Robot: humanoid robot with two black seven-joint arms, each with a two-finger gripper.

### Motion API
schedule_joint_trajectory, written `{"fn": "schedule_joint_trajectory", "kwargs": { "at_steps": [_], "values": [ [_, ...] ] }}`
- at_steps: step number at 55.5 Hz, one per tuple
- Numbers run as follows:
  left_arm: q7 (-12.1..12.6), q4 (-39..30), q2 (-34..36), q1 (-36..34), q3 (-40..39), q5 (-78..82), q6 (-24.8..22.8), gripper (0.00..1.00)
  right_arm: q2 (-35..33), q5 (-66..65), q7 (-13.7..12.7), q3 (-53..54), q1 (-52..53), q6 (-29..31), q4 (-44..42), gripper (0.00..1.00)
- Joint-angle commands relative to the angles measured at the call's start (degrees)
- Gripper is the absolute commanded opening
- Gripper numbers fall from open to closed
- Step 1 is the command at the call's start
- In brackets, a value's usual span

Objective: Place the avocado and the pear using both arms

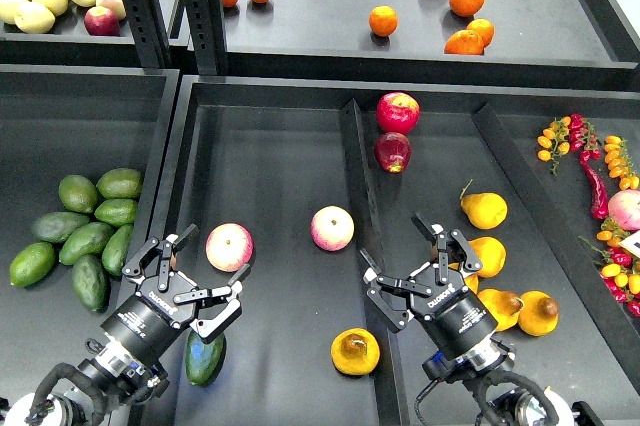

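The avocado (205, 357) is seen lying in the middle tray (270, 176), near its front-left corner, partly hidden under the left pincer (205, 276), whose fingers are spread wide with nothing between them. The pear (355, 351) is set near the tray's front-right corner, beside the divider (362, 176), dark patch upward. The right pincer (405, 271) is likewise held open and empty, just to the pear's right. Both fruits appear to be set down already, so the placing step seems finished or nearly so. Next, both arms would probably be drawn back clear of the fruit without nudging either.
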Motion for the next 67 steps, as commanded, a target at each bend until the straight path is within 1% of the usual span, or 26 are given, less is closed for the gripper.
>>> {"fn": "schedule_joint_trajectory", "kwargs": {
  "at_steps": [1,7,18,35,44,67],
  "values": [
    [0.2,-0.1,0.0,0.0,-0.1,0.0,0.0,0.99,0.0,0.0,0.0,0.0,0.0,0.0,0.0,1.00],
    [0.6,-1.3,0.0,0.0,-0.2,0.0,0.0,0.99,0.0,0.0,0.0,0.0,0.0,0.0,-0.1,1.00],
    [-0.2,-0.8,0.0,0.1,-0.3,0.1,0.0,0.99,0.0,0.0,0.0,0.0,0.0,0.0,-0.1,1.00],
    [-0.3,-0.4,0.0,0.1,-0.2,0.1,0.0,0.99,0.0,0.0,0.0,0.0,-0.1,0.0,-0.1,1.00],
    [0.1,-0.6,0.0,0.1,0.1,-0.5,0.0,1.00,0.0,0.0,0.0,0.0,-0.1,0.0,0.0,1.00],
    [0.2,-0.2,0.0,0.4,2.3,-0.7,0.0,1.00,0.0,0.0,0.0,0.0,-0.1,0.0,0.1,1.00]
  ]
}}
